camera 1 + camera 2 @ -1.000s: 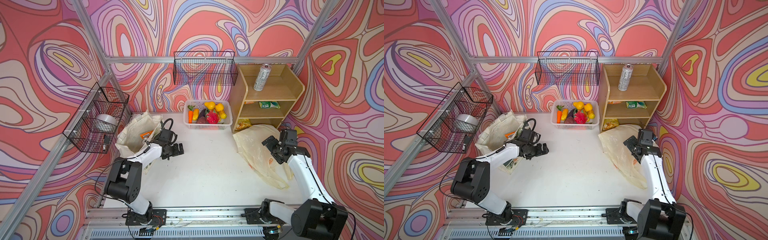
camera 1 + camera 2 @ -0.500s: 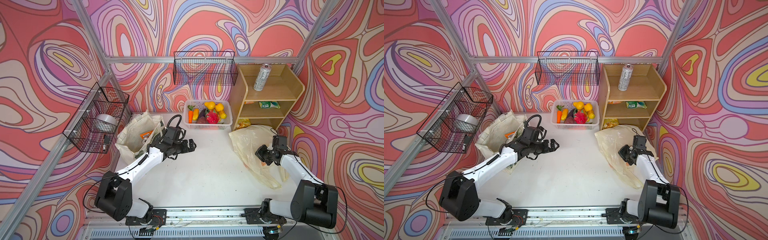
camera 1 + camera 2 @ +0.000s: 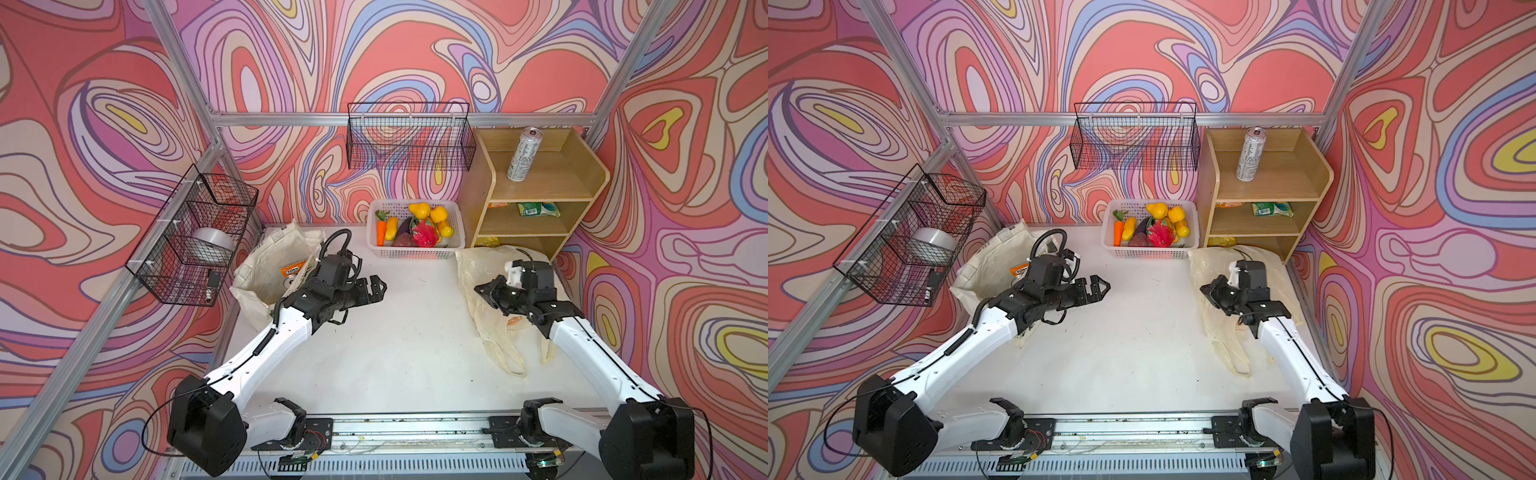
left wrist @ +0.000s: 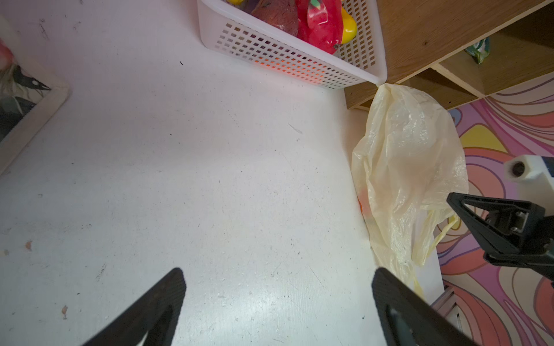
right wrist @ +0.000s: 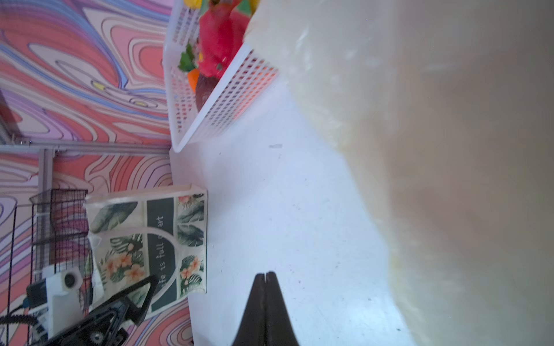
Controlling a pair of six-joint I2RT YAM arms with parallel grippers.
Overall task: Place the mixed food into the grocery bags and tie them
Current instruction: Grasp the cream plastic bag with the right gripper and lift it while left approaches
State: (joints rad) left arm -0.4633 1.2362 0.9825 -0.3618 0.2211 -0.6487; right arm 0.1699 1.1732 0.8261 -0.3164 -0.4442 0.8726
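The job looked to be at the bag-readying step, with most of the food not yet packed. The left hand [image 3: 376, 289] hovered spread wide and empty above the white counter [image 3: 395, 353], between the cream leaf-printed canvas tote [image 3: 262, 270] and the white plastic lattice basket [image 3: 411, 250]. The right hand [image 5: 265, 275] hung at the edge of the thin pale-yellow plastic carrier bag [image 4: 404, 155] with its fingers pressed together. No film showed between the tips, though a pinched fold might have been hidden. Next, I judged, the right needed a true hold on that bag's rim to lift its mouth open, while the left reached into the basket for one toy. Counted: two bags; one tall silver drink can [image 3: 521, 156] upright on top of the wooden shelf unit [image 3: 552, 183]; one orange snack packet [image 3: 292, 269] inside the tote; one green snack packet [image 3: 536, 209] on the middle shelf; one yellow snack packet [image 3: 486, 241] on the lowest; and roughly seven bright plastic toy fruits and vegetables [image 3: 424, 232] in the basket.
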